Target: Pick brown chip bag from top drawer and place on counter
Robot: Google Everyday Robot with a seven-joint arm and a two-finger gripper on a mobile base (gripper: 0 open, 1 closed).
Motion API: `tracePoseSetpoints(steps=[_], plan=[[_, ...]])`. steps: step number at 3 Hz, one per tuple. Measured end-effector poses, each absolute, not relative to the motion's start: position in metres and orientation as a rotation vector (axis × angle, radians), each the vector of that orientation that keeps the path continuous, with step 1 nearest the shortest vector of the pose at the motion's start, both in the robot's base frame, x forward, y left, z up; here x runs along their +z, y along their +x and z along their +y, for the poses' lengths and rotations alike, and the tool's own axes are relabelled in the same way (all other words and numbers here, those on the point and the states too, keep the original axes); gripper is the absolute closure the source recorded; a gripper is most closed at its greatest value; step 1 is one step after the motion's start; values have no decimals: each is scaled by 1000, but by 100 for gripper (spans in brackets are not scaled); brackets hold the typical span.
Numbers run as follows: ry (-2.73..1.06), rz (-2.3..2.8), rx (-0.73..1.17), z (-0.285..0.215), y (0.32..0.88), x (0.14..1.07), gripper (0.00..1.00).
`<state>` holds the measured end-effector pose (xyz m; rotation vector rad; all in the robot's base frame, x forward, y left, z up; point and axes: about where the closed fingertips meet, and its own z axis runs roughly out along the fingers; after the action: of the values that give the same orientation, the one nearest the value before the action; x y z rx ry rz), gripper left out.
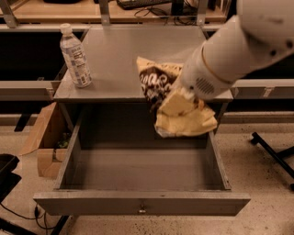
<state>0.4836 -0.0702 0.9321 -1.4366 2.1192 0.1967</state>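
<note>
Grip first: the gripper (187,93) sits at the counter's (124,50) front edge, toward its right end, mostly hidden behind the arm's white wrist. It is clamped on the brown chip bag (158,87); nothing else supports the bag, which hangs in the air with its tan lower end sagging below counter level. The dark lettered part overlaps the counter's front lip in this view, so whether it is over the surface or just in front of it cannot be told.

The height makes sense for the job. The bag is clear of the top drawer (142,202), which stands pulled fully out below the counter with a bare floor, so by my reading the lift is done and the carry onto the counter is in hand. Release should wait until the whole bag is over the surface (a sagging end caught on the lip could drag it back down).

On the counter's near-left corner stands a water bottle (76,57), upright and well apart from the bag. The counter is matte grey. Behind it runs a pale wooden desk (69,9) with cables; left of and below it sits an open cardboard box (43,142), on a speckled floor (262,202).
</note>
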Motion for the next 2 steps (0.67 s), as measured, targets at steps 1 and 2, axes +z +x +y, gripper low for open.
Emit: tracePoseSetpoints(steps=[1, 2], plan=[[-1356, 2065, 182, -66, 513, 1003, 100], [-1262, 1969, 151, -42, 549, 1071, 100]])
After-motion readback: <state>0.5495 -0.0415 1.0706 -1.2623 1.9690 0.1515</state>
